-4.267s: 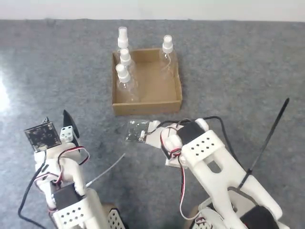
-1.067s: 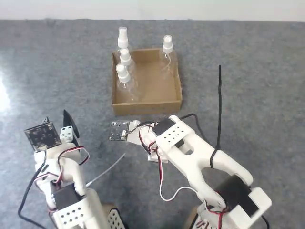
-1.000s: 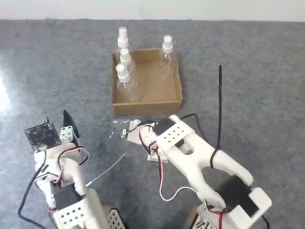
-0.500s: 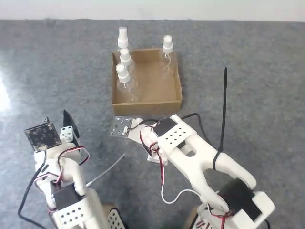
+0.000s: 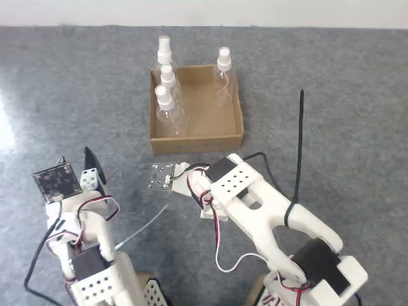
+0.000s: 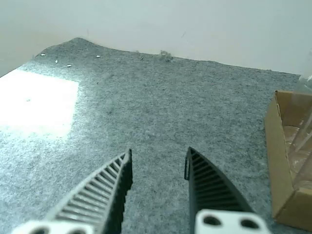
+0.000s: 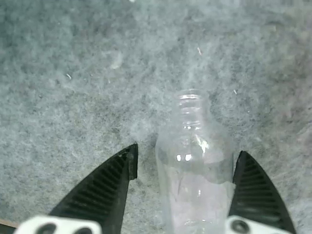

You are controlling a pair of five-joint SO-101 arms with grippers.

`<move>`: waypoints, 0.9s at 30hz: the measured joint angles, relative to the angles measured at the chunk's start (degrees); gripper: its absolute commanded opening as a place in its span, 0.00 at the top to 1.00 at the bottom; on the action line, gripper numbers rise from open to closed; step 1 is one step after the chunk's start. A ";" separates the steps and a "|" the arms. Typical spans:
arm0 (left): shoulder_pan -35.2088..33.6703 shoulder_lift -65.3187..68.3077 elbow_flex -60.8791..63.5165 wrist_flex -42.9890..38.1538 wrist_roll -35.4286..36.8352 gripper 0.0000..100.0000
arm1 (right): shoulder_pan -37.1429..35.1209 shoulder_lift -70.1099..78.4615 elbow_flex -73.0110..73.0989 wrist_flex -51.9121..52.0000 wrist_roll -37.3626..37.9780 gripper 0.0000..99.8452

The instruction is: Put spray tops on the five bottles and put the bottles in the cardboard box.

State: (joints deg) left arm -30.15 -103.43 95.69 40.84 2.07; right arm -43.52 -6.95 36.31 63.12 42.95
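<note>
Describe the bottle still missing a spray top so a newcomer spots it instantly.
Find the cardboard box; the right gripper sits just on its arm-facing side. Between the open jaws is a clear bottle with a bare, open neck, unlike the white-topped bottles in the box.

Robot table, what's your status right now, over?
Left end effector open over bare mat. Right end effector open around uncapped bottle. Cardboard box holds capped bottles, room left.

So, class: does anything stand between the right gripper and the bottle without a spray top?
Nothing visible does. In the right wrist view the uncapped bottle sits between the open fingers of the right gripper, with bare grey mat around it.
</note>
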 measured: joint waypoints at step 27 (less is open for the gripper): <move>0.00 0.09 0.97 0.00 0.00 0.83 | 0.18 -0.09 0.00 -1.76 3.16 0.93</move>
State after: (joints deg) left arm -30.15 -103.34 96.66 40.84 2.07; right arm -43.34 -7.03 36.31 61.36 46.11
